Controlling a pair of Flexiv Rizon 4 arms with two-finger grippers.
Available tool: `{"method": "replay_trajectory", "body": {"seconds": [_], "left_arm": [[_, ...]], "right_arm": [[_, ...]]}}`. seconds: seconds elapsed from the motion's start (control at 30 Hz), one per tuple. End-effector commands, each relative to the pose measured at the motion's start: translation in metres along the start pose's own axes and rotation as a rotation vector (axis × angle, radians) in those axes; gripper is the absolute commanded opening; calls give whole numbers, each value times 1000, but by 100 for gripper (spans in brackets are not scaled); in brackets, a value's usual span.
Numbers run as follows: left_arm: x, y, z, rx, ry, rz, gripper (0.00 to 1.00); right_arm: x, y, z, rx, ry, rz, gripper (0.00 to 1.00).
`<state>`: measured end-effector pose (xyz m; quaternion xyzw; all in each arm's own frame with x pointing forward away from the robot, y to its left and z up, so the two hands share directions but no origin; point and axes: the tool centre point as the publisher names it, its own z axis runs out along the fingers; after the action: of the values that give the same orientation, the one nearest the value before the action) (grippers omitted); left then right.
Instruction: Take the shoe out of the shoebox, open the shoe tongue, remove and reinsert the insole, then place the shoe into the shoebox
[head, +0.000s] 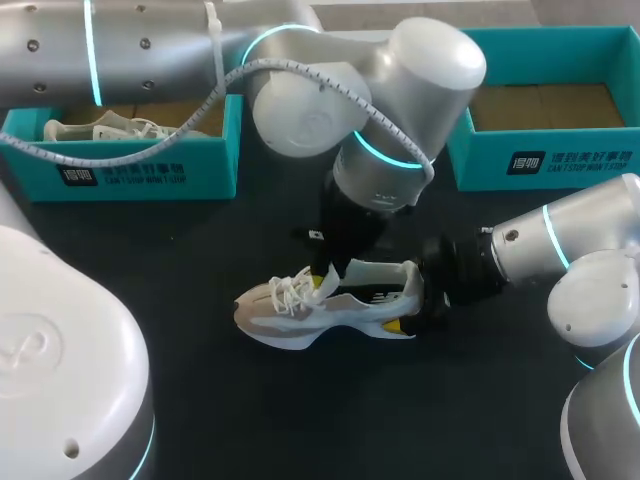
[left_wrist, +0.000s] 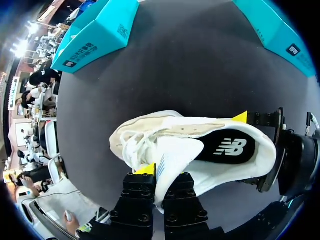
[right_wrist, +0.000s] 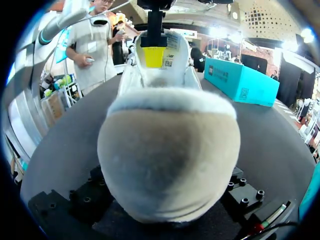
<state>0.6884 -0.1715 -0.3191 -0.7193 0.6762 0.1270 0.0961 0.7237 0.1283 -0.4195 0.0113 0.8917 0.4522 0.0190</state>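
Shoe (head: 330, 305) stood on its sole on the table (head: 200, 400), between the two teal boxes (head: 150, 170) and apart from both.

Left gripper (left_wrist: 161, 176) was nearly closed, pinching the tongue (left_wrist: 172, 155) from two sides. Right gripper (head: 425, 298) stood wide, one finger on each flank of the heel, apparently clamping it.

Step judged: opening the tongue. To do it well, draw the tongue up and toward the toe slowly, with the heel pinned down so the shoe neither tips nor slides. Lift far enough to bare the dark insole (left_wrist: 226, 148), seated inside.

Hidden: the heel covered the right gripper's tips in its own view. The left arm did not block the pinch from overhead. The insole's toe end lay under the tongue.
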Motion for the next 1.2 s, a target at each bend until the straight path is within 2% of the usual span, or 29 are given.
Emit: {"method": "replay_trajectory", "body": {"seconds": [0.03, 0.3, 0.4, 0.47, 0.57, 0.73, 1.0, 1.2], "left_arm": [[-7, 12, -3, -8, 38, -10, 0], [-22, 23, 4, -41, 69, -60, 1], [-26, 24, 9, -43, 73, -82, 13], [-29, 25, 11, -34, 74, -101, 15], [-36, 25, 13, -24, 85, -143, 24], [-50, 26, 18, -28, 99, -211, 28], [-65, 19, 28, -48, 96, -280, 33], [-75, 8, 45, -72, 68, -330, 36]], "right_arm": [[-1, 0, 1, 4, -2, 1, 0], [-1, 0, 1, 4, -2, 1, 0], [-1, 0, 1, 4, -2, 1, 0], [-1, 0, 1, 4, -2, 1, 0], [-1, 0, 1, 4, -2, 1, 0], [-1, 0, 1, 4, -2, 1, 0], [-1, 0, 1, 4, -2, 1, 0], [-1, 0, 1, 4, -2, 1, 0]]}}
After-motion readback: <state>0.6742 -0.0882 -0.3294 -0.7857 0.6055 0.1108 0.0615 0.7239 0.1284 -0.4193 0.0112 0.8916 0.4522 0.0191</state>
